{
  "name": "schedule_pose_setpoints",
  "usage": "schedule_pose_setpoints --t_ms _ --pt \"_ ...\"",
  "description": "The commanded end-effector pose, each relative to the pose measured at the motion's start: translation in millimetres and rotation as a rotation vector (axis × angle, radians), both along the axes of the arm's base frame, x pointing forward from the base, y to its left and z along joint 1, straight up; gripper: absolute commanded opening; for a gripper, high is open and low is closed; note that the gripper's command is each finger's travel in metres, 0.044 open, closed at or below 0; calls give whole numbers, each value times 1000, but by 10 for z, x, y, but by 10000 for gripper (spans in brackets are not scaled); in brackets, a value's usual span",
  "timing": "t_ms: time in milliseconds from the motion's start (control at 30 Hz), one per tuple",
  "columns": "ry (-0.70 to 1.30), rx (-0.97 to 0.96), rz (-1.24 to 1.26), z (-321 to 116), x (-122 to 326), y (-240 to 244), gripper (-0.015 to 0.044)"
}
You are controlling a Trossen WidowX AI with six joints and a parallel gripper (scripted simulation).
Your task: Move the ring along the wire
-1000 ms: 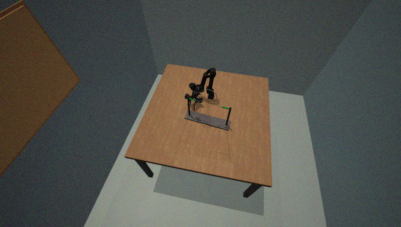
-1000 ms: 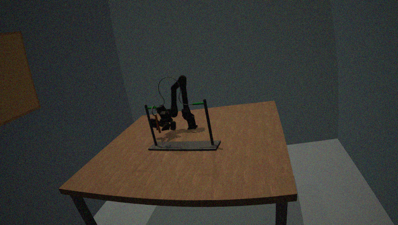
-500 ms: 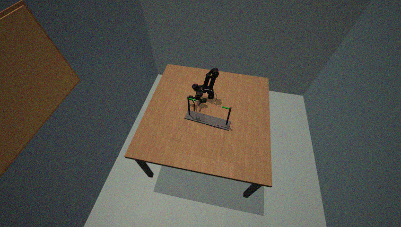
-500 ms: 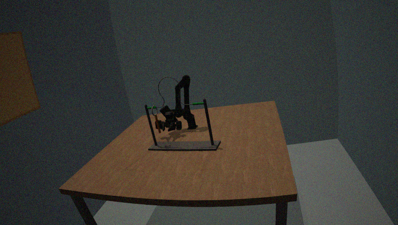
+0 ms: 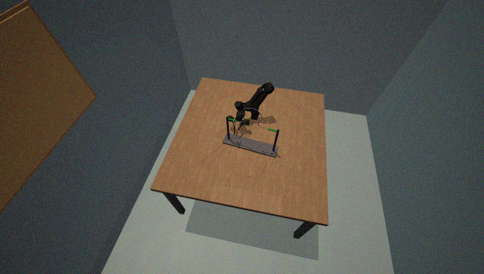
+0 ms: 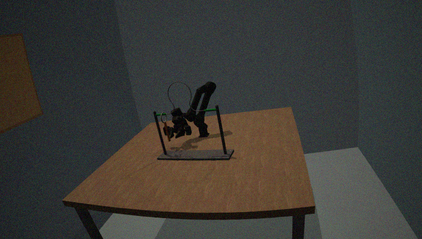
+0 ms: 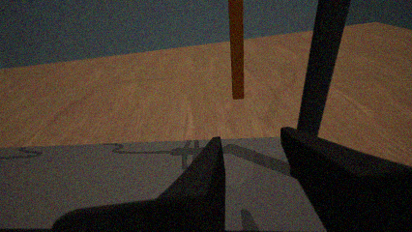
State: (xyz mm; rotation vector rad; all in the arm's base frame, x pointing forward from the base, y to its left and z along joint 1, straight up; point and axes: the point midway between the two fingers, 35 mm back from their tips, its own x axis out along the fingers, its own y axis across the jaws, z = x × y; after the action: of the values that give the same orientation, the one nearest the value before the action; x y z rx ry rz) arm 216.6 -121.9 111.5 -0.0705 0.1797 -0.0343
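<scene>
Partly open, our gripper holds nothing. We see the ring on the green section toward nine o'clock in the exterior view, its orange handle hanging down, near twelve o'clock from our fingertips in the wrist view.

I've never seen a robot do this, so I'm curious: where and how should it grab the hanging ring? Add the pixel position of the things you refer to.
Probably by the orange handle (image 5: pixel 234 129) (image 6: pixel 167 131) (image 7: pixel 237 53), around its middle, from the robot's side. It hangs straight and slim below the ring (image 6: pixel 161 119), away from the wire, offering long sides to pinch.
</scene>
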Motion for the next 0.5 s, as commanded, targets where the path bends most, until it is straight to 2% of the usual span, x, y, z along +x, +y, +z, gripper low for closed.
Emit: schedule_pose_setpoints --t_ms 0,467 --pt "-5 23 -38 97 51 8 160" --pt "-19 60 -85 220 167 24 160"
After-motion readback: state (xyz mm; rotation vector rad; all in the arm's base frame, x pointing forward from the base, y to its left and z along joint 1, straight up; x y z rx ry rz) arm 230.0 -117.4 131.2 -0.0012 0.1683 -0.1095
